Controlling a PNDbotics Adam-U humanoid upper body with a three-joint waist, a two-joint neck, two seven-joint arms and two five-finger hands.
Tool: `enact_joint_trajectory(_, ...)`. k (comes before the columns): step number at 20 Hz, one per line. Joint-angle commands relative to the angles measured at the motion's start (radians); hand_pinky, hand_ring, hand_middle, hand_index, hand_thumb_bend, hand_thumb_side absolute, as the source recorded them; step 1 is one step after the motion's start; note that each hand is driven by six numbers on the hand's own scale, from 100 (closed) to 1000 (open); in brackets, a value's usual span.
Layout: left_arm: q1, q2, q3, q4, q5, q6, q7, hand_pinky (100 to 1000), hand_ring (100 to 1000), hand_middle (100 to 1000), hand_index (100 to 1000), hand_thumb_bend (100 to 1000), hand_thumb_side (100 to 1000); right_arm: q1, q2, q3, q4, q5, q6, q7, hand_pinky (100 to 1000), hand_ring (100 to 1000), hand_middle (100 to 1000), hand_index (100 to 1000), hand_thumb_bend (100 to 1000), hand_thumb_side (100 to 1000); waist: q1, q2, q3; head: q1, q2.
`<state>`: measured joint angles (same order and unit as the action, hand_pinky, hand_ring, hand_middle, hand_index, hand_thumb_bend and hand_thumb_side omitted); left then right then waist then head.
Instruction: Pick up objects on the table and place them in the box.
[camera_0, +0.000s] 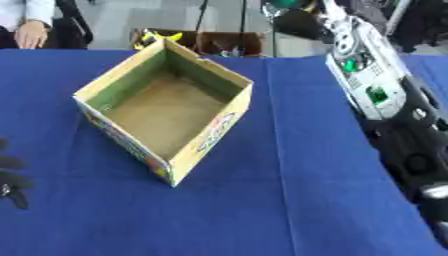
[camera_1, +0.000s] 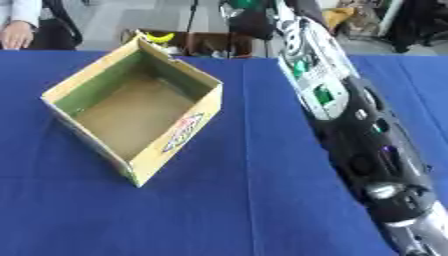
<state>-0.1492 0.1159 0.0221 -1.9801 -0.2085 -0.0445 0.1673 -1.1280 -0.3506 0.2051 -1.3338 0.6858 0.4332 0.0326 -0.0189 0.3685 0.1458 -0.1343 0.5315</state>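
Hidden or cut off: the right arm (camera_1: 350, 125) runs from the upper centre of the frame down along the right side to the lower right corner; its far end goes dark and blurred among the clutter past the table edge, so the right hand cannot be picked out and whether its fingers are open or curled cannot be told.
Left hand (camera_0: 10, 180): only a few dark fingers show at the left edge of the left eye view, low in the frame; they look relaxed and spread, holding nothing, and the palm is cut off by the frame.
Box (camera_0: 166, 107): sits left of centre on the table, turned so that one corner points toward the lower part of the frame; open at the top, nothing visible inside.
Box material: cardboard, plain brown floor, greenish inner walls, printed coloured lettering on the outer side, too blurred to read.
Table (camera_0: 289, 200): covered in a flat blue cloth with a faint seam running down right of the box; no loose objects can be made out on it.
Arm surface: white and grey casing with green patches near the upper part, black and silver joints lower down.
Far edge: a second brown box (camera_0: 229, 42) behind the table, with something yellow (camera_1: 159, 37) beside it, shape unclear.
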Motion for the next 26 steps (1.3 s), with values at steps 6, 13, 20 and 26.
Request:
enact_joint_trajectory(6, -0.008, 0.022, -0.010, -0.020, 0.009, -0.003, -0.011, 254, 427, 521, 793, 100, 929, -0.065, 0.101, 0.015, 0.072, 0.088, -0.036, -0.015, 628, 652, 586, 729, 100, 532, 0.001, -0.024, 0.029, -0.034, -0.003)
enact_joint_trajectory(13, -0.011, 0.021, -0.018, -0.019, 0.014, -0.004, -0.020, 254, 426, 521, 793, 100, 929, -0.067, 0.189, 0.022, 0.149, 0.167, -0.071, -0.045, 626, 643, 580, 722, 100, 544, 0.003, -0.021, 0.041, -0.044, -0.006)
enact_joint_trajectory(20, -0.018, 0.019, -0.022, -0.020, 0.017, -0.005, -0.023, 253, 425, 520, 793, 100, 929, -0.047, 0.240, 0.038, 0.194, 0.219, -0.097, -0.044, 627, 642, 578, 721, 100, 554, 0.001, -0.013, 0.057, -0.050, -0.010)
enact_joint_trajectory(26, -0.024, 0.017, -0.024, -0.020, 0.018, -0.006, -0.026, 253, 424, 519, 793, 100, 929, -0.037, 0.261, 0.058, 0.240, 0.259, -0.123, -0.031, 629, 637, 577, 718, 100, 575, 0.000, -0.003, 0.065, -0.058, -0.012)
